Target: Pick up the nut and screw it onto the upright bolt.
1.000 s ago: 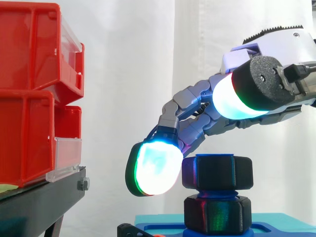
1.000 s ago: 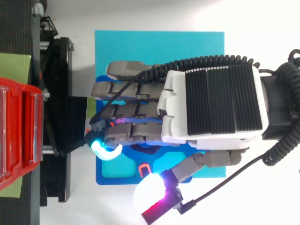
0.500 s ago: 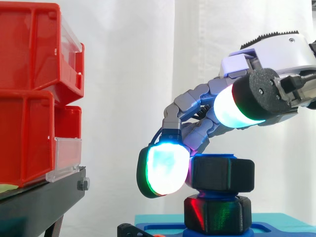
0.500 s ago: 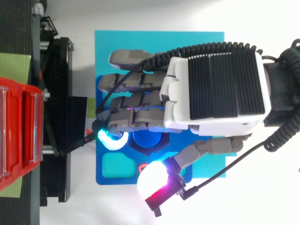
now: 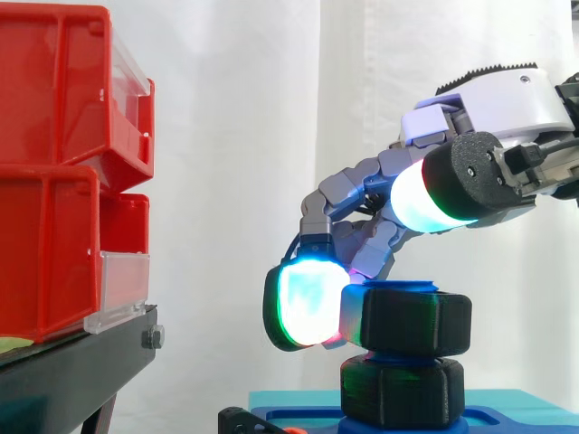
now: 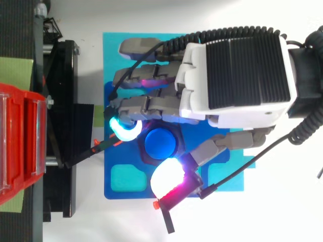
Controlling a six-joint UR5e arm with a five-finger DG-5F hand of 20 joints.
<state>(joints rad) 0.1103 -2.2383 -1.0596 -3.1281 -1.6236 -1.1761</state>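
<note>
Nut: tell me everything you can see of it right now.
The nut is black and chunky with rounded hex sides, matte like printed plastic. It sits on the upright bolt, whose blue tip shows just above it, and it seems to lean slightly. Directly below it is the black hex base. The robot hand curls round it, and one glowing fingertip presses on its left side in the side view.
</note>
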